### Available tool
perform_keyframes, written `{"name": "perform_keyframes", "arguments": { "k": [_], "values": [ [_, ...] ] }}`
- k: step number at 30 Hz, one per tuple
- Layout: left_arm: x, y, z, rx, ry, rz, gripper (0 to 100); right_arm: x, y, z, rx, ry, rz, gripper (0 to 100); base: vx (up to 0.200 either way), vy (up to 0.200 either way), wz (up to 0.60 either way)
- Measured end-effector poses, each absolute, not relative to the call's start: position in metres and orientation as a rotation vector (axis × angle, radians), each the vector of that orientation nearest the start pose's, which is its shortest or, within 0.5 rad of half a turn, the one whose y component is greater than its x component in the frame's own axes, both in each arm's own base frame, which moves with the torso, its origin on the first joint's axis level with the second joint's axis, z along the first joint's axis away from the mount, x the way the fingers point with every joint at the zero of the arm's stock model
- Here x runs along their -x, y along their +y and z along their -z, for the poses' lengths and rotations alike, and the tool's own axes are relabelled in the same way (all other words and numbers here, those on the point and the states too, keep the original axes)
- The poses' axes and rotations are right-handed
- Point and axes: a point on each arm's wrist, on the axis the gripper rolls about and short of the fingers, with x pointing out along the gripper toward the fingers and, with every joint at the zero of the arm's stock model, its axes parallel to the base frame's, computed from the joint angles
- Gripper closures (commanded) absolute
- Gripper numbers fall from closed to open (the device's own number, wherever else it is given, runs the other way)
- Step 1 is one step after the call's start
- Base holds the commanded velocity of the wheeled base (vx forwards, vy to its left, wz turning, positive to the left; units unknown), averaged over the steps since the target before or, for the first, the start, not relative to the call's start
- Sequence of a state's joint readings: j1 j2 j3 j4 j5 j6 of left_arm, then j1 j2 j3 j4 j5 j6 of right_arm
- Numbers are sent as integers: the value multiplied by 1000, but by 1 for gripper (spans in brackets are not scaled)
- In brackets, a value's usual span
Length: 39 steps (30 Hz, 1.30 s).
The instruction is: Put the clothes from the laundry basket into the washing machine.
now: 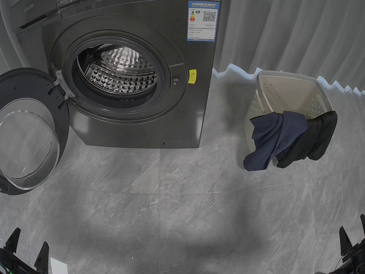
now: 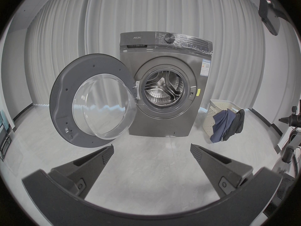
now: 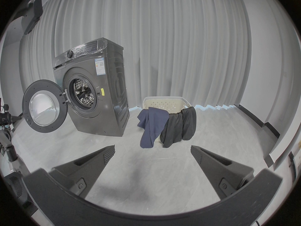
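Left gripper (image 2: 152, 146) and right gripper (image 3: 152, 148) both gape empty; the right one should pinch the blue cloth (image 1: 276, 134) where it bunches over the basket (image 1: 291, 92) rim.

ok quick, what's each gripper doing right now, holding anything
Left gripper: open, holding nothing.
Right gripper: open, holding nothing.

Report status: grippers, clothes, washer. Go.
Open and empty: left gripper, right gripper. Draped over laundry basket rim: navy garment, black garment. Ahead, washing machine door open, drum unobstructed.
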<state>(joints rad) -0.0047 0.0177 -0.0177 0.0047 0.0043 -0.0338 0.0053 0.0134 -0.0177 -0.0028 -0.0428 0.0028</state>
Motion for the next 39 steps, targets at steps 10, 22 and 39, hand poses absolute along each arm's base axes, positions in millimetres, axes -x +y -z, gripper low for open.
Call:
{"name": "perform_keyframes", "arguments": {
  "k": [10, 22, 39],
  "values": [
    [23, 0, -80, 31, 5, -2, 0, 23, -1, -81, -3, -7, 36, 0, 0, -80, -180],
    [23, 0, -80, 34, 5, -1, 0, 23, -1, -81, -3, -6, 36, 0, 0, -200, 0],
    [23, 0, -80, 34, 5, -1, 0, 23, -1, -81, -3, -5, 35, 0, 0, -200, 0]
  ]
}}
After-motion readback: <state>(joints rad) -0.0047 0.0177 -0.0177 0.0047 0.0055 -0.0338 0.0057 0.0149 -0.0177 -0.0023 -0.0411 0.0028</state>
